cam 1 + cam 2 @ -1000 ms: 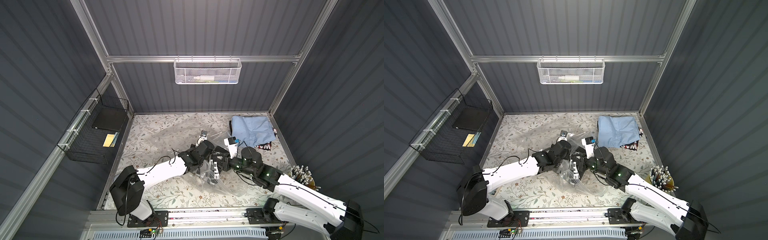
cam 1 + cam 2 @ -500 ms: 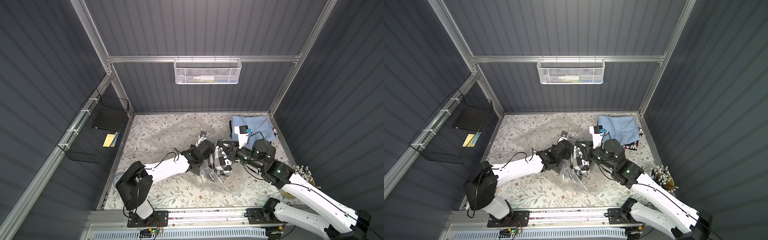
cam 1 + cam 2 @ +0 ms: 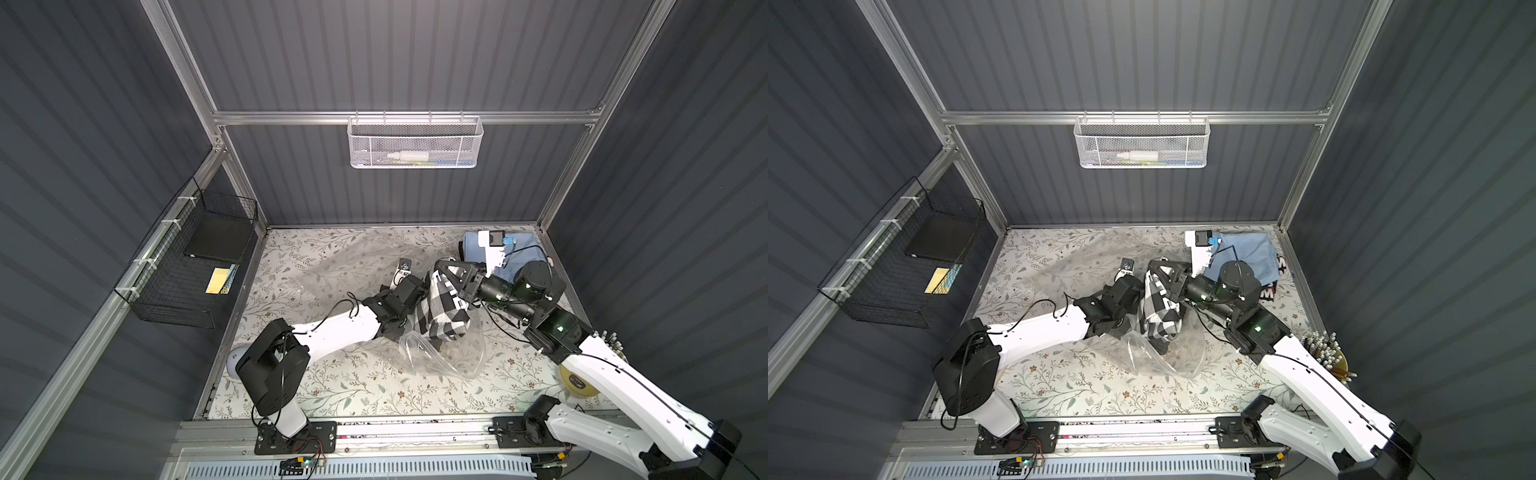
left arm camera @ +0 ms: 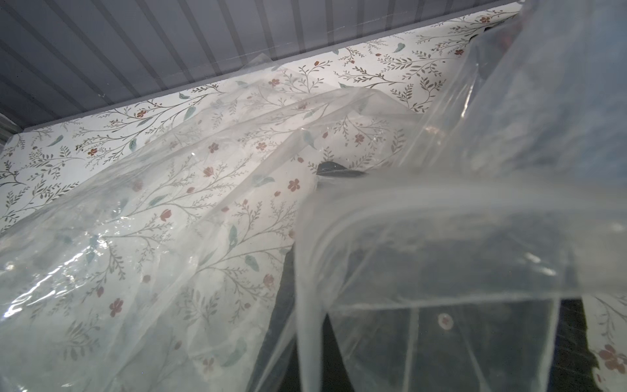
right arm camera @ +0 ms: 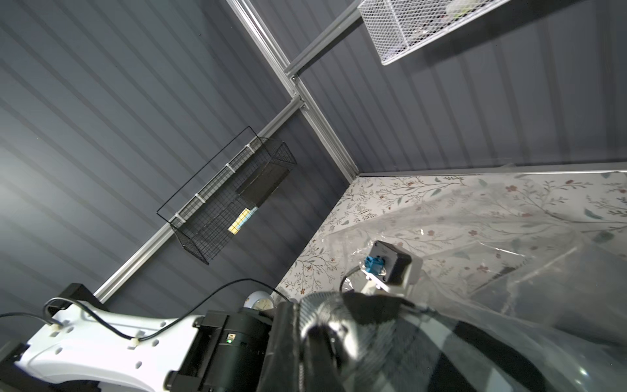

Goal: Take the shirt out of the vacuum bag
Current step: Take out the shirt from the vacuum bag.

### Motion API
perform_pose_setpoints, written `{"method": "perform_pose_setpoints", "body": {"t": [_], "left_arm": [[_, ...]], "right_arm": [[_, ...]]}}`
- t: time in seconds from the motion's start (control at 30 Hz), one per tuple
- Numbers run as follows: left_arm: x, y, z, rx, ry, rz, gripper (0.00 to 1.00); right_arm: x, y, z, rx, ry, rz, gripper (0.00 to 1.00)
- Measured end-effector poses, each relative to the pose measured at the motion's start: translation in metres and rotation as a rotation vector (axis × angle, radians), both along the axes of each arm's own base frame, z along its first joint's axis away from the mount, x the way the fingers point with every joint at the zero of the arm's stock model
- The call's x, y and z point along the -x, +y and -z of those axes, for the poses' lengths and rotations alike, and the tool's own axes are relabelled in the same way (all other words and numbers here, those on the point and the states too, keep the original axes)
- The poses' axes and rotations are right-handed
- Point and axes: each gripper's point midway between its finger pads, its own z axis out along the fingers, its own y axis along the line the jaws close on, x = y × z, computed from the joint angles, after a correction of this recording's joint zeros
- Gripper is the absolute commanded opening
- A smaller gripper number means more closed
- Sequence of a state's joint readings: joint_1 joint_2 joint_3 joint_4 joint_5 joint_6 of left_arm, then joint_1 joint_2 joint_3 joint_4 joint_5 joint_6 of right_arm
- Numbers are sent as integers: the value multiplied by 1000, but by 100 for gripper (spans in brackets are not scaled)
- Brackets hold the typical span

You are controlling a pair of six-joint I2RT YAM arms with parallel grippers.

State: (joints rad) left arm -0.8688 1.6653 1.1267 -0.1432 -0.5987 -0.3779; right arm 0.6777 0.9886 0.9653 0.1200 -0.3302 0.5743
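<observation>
Dark grey ribbed walls (image 3: 415, 62), floral worktop (image 3: 332, 390). Right end effector (image 3: 441, 270) closed on top of black-and-white checked shirt (image 3: 444, 309). Shirt hangs below it, lower end at crumpled mouth of vacuum bag (image 3: 440, 359). Left end effector (image 3: 415, 291) just beside shirt, closed; tips hidden, so cannot tell if it pinches bag. Bag film spreads flat on worktop beyond left end effector. Folded blue cloth (image 3: 519, 253) lies behind right end effector.
</observation>
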Motion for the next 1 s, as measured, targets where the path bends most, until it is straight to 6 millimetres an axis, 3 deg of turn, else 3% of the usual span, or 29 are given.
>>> {"method": "perform_pose_setpoints", "body": {"t": [0.2, 0.4, 0.53, 0.7, 1.0], "left_arm": [[-3, 3, 3, -6, 5, -9, 0], [-6, 5, 11, -20, 17, -18, 0], [-7, 8, 12, -23, 18, -25, 0], [-7, 14, 16, -38, 24, -36, 0], [-5, 32, 28, -88, 44, -72, 0]], "right_arm": [[4, 11, -9, -42, 25, -69, 0], [11, 6, -64, -105, -52, -88, 0], [14, -7, -104, -146, -128, -67, 0], [7, -32, -138, -174, -201, 1, 0], [-30, -78, -153, -149, -252, 201, 0]]}}
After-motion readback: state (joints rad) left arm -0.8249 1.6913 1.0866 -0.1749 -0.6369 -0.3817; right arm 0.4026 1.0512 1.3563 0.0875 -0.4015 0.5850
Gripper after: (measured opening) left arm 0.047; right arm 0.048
